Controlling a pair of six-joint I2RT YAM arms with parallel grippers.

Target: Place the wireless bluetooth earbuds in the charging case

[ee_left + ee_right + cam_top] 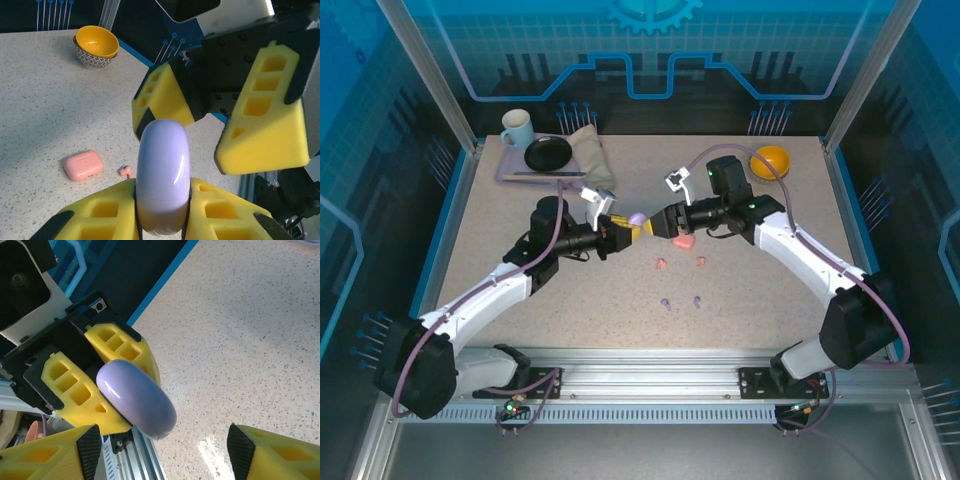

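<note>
Mid-table, the raised case [637, 218] sits between the left gripper [622, 232] and right gripper [658, 222]. The second case [684, 241] lies just right, with what look like earbuds [661, 264] nearer the bases.

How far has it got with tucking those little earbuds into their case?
Nothing is in yet. In hand: the left gripper clamps the purple case, apparently closed, with the open right gripper facing it. To do: both pink earbuds and both purple earbuds lie on the table, near the pink case.

Speckled table [570, 300], pink case [684, 242], loose earbuds [661, 264], orange bowl [770, 159], tray [508, 165]
</note>
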